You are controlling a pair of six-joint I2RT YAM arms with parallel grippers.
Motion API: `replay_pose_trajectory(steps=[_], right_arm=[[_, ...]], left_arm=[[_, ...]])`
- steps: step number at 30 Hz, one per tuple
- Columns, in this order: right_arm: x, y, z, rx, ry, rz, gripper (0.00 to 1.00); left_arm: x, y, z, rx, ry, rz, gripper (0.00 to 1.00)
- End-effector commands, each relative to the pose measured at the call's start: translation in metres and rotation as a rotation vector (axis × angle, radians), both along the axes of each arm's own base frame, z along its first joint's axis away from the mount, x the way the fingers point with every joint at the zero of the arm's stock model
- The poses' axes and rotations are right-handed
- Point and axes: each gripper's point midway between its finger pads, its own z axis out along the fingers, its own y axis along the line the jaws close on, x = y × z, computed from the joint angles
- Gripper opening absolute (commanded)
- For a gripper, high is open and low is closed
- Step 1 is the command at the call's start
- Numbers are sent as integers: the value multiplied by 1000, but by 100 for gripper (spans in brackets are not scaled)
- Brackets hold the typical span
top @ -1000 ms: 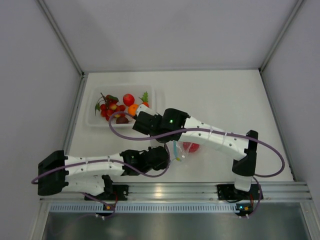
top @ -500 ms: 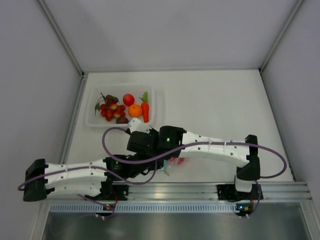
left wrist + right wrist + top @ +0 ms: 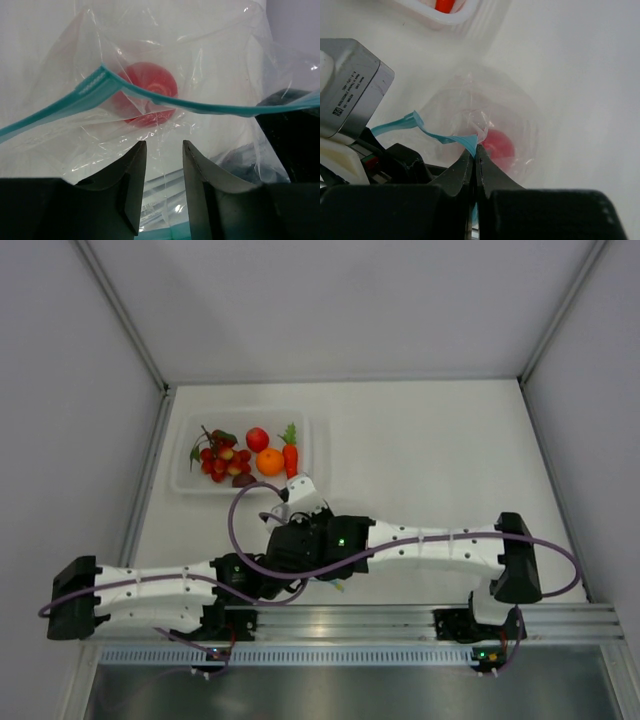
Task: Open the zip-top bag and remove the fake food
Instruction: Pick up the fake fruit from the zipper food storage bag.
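Note:
The zip-top bag (image 3: pixel 210 55) hangs in front of my left gripper (image 3: pixel 164 145), its teal zip strip (image 3: pixel 200 106) running across the left wrist view. One red round fruit (image 3: pixel 147 92) lies inside it. My left gripper is open, with clear film and a piece of the teal strip showing in the gap. My right gripper (image 3: pixel 476 146) is shut on the teal strip (image 3: pixel 440 136), and the red fruit (image 3: pixel 499 145) sits just beyond its tips. From above, both arms cover the bag. More fake food lies in the tray: berry cluster (image 3: pixel 215 455), red fruit (image 3: pixel 257 438), orange (image 3: pixel 269 461), carrot (image 3: pixel 291 452).
The rigid clear tray (image 3: pixel 185 483) stands at the back left of the white table; its rim (image 3: pixel 470 15) shows at the top of the right wrist view. The right arm (image 3: pixel 430 545) crosses the near table, over the left arm (image 3: pixel 150 590). A metal rail (image 3: pixel 400 620) lines the near edge.
My left gripper has opened and let go of the bag, and it has risen a little. My right gripper has carried the bag a little nearer, mostly hidden by the arms in the top view.

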Motion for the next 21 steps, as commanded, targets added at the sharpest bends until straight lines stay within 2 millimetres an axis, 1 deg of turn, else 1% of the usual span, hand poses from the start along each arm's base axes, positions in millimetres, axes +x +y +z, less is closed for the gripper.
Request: replay_pose_trajectory(steps=[1, 2, 3, 5, 6, 8, 9, 10, 11, 12, 13, 14, 15, 16, 17, 19, 20, 21], right_arm=[[-4, 18, 24, 230, -30, -27, 0], [-5, 19, 22, 242, -23, -22, 0], [-7, 16, 15, 231, -10, -17, 0], [-8, 11, 12, 248, 6, -27, 0], [-10, 6, 8, 253, 28, -23, 0], [-15, 9, 7, 309, 56, -2, 0], [-20, 6, -6, 304, 88, 17, 0], [-22, 2, 1, 348, 96, 24, 0], [-24, 5, 3, 391, 104, 33, 0], [-28, 1, -7, 383, 127, 48, 0], [-30, -2, 0, 423, 135, 60, 0], [-33, -5, -7, 422, 147, 78, 0], [-40, 3, -3, 476, 176, 121, 0], [-43, 1, 6, 516, 179, 148, 0], [-46, -3, 0, 514, 191, 159, 0], [-47, -11, 6, 537, 191, 161, 0], [-47, -16, 3, 531, 188, 156, 0], [-47, -21, 8, 555, 185, 155, 0]], left_arm=[[12, -12, 12, -99, -37, 64, 41], [14, -13, 14, -101, -47, 68, 42], [17, -15, 15, -99, -61, 74, 43], [21, -17, 20, -87, -81, 87, 44], [24, -18, 19, -77, -87, 101, 45], [28, -18, 16, -59, -94, 120, 46], [30, -20, 11, -43, -93, 131, 47], [32, -20, 8, -43, -83, 144, 47], [34, -22, 7, -39, -79, 149, 47], [36, -25, 2, -23, -74, 153, 47], [38, -27, 2, -31, -65, 161, 47], [39, -28, -5, -7, -62, 159, 47], [40, -35, 3, -39, -69, 155, 47], [41, -39, 5, -46, -71, 150, 47], [41, -42, 3, -39, -67, 146, 46], [42, -50, 8, -41, -69, 133, 46], [40, -54, 4, -34, -57, 119, 46], [38, -60, 5, -46, -46, 104, 45]])
